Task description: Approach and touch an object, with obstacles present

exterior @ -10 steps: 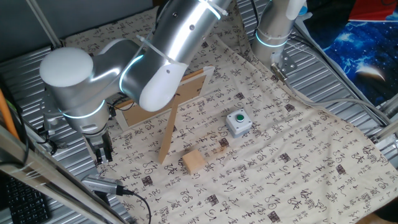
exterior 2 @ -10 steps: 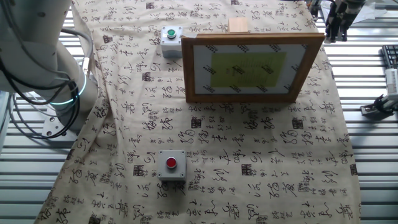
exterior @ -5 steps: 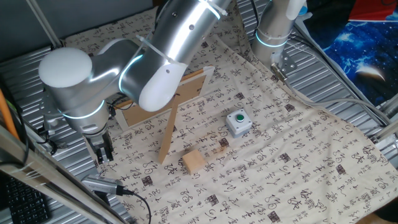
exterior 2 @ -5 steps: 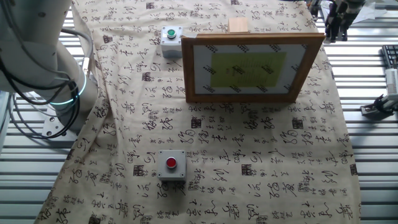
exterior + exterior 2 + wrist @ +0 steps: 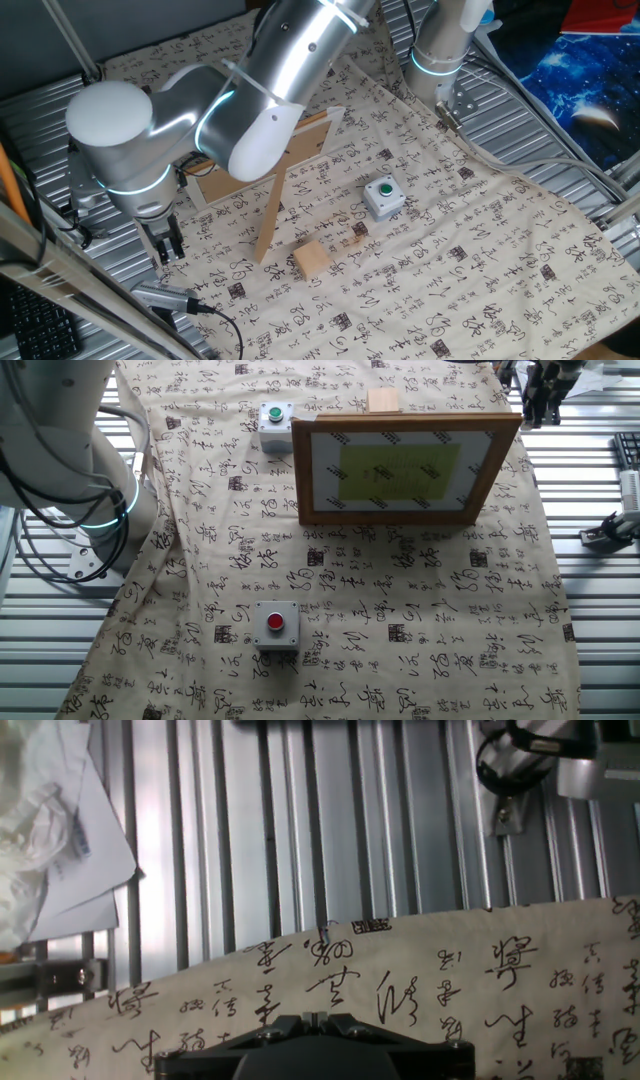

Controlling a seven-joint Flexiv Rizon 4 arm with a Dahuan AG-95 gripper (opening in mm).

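Note:
The small tan wooden cube [image 5: 312, 260] sits on the printed cloth just right of the foot of the prop leg [image 5: 270, 215]. In the other fixed view the cube [image 5: 383, 401] peeks out behind the picture frame [image 5: 400, 470]. The light-wood frame [image 5: 312, 138] stands propped, partly hidden by my arm. My gripper [image 5: 166, 243] hangs over the cloth's edge, well left of the cube, with the prop leg between them. It also shows past the frame's corner [image 5: 545, 402]. In the hand view its fingertips [image 5: 310, 1019] are together and hold nothing. The cube is out of the hand view.
A grey box with a green button [image 5: 383, 196] stands right of the cube. A grey box with a red button [image 5: 276, 624] lies on the frame's front side. Slatted metal table [image 5: 300, 820] borders the cloth [image 5: 480, 980]. Crumpled paper [image 5: 50, 810] and a cabled tool [image 5: 165, 296] lie nearby.
The arm has stayed in place over the cloth's edge. The cube and the frame have not moved.

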